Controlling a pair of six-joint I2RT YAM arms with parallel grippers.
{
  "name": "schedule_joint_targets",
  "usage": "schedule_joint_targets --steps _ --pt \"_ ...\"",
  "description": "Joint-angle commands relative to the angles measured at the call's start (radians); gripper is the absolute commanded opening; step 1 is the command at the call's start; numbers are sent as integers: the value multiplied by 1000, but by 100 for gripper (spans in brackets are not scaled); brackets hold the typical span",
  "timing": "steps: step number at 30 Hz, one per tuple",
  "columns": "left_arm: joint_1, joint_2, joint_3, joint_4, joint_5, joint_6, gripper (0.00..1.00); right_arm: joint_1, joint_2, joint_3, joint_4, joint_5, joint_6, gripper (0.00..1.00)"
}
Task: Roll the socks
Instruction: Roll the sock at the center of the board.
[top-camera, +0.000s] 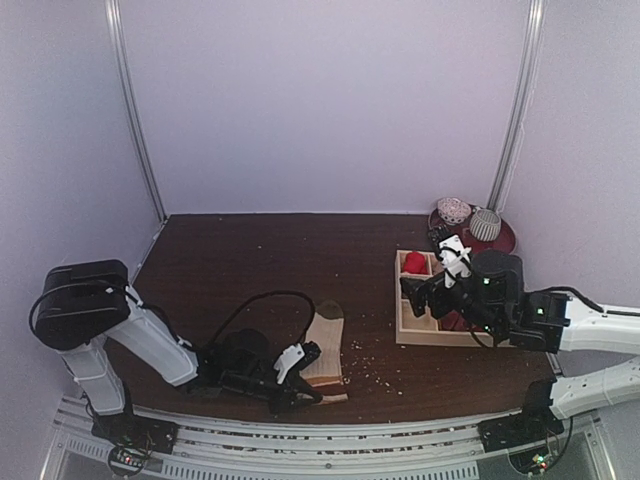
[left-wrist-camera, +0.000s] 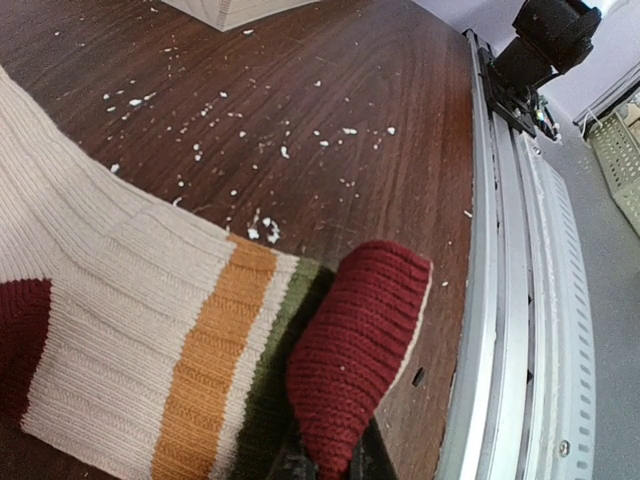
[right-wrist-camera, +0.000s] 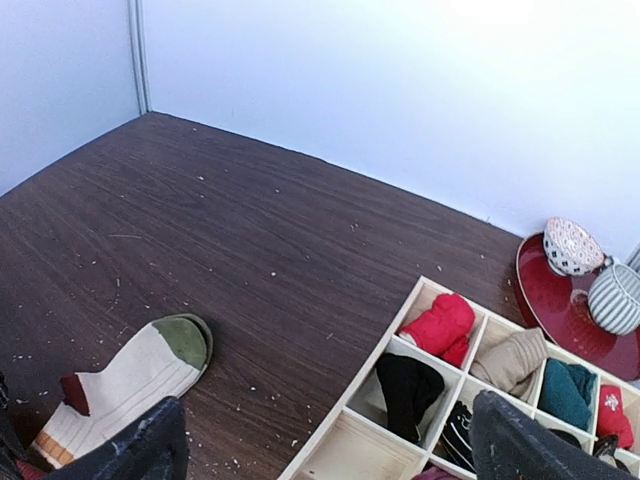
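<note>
Dark crumb-strewn table (top-camera: 250, 250) — tan sock (top-camera: 325, 350) — pale lilac walls (top-camera: 320, 100)

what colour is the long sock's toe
Long sock's toe: olive green, best in the right wrist view.

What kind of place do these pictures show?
Probably a robot test booth, not a home: plain white walls close in a dark table, the left arm and right arm are mounted at its near edge, and a sock and a divided wooden box lie there.
</note>
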Motion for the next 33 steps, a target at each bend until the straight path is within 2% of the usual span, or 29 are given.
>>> schedule_joint_targets --steps 1,4,6,10,15,22,25,28,31,33 --pt "11 43 -26 -193 -2 -14 0 65 -13 -67 104 -147 -49 95" --pt "17 40 -26 -208 7 -11 0 135 62 -139 212 -294 -59 89" --pt "21 40 -26 -217 11 -11 0 198 161 -145 248 -372 -92 82" --pt "30 48 -27 -229 18 -9 0 327 338 -163 405 -417 -216 79" --pt "35 56 -24 -226 32 -9 0 400 501 -99 448 -439 -328 78" --pt "39 70 -27 -222 50 -1 0 426 617 -79 517 -424 -455 77" --pt "41 75 -24 -225 61 5 0 426 651 -53 491 -423 -478 75" --pt "42 69 -24 -229 68 13 0 423 693 -26 458 -395 -480 70" --pt "42 62 -25 -239 68 20 0 417 716 -7 445 -366 -463 58" --pt "42 56 -26 -243 70 23 0 408 724 6 414 -349 -453 53"
